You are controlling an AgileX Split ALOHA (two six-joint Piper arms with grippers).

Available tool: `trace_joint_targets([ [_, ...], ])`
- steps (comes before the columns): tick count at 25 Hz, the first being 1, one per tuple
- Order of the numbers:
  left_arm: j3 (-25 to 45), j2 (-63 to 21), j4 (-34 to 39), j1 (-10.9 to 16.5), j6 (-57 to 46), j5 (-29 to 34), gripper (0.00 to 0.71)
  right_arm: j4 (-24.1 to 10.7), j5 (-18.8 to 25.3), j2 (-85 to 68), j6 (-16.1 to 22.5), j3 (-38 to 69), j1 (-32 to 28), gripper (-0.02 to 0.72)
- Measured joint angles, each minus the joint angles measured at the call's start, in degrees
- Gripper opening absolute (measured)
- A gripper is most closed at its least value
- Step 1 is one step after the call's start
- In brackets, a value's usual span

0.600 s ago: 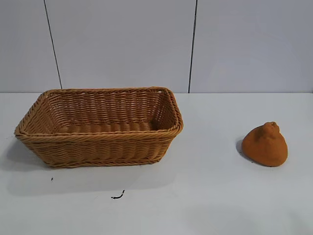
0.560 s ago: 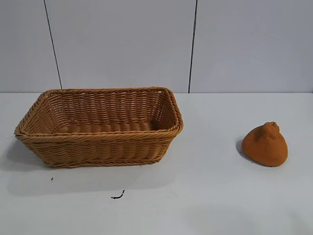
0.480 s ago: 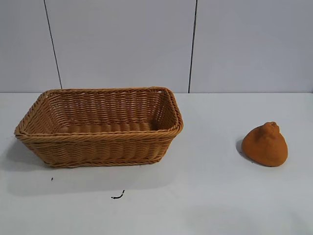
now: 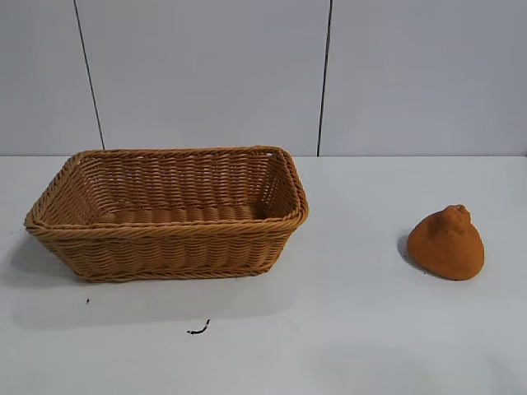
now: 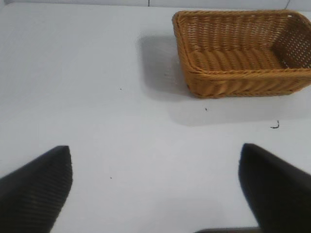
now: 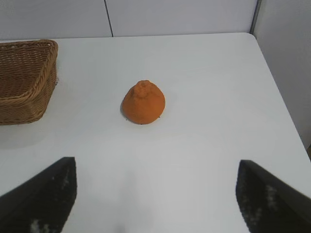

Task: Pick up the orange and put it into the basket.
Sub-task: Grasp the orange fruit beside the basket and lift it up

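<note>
I see the orange [image 4: 445,243] sitting knob-up on the white table [image 4: 354,329], toward its right edge, well apart from the basket [image 4: 169,212], which stands empty nearer the left edge. Nothing touches the fruit. My right gripper [image 6: 155,194] hangs back from it with jaws spread wide and empty, the orange lying ahead between the two fingertips' lines. My left gripper [image 5: 155,187] is parked off beyond the basket's far left side, also spread and holding nothing. I judge the pick has not begun: next I would bring the right arm forward and down to straddle the orange, then close. A small dark scuff [image 4: 198,330] marks the table before the basket; I read no labels or writing.
</note>
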Motion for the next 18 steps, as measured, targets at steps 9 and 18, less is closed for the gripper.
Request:
trace_joint_targets([
  [9,0.0,0.0,0.0,0.0,0.0,0.0,0.666,0.0,-1.1,29.8,1.5,-14.9,0.0,0.613],
  [18,0.0,0.0,0.0,0.0,0.0,0.0,0.666,2.6,0.6,63.7,2.3,-34.0,0.0,0.613],
])
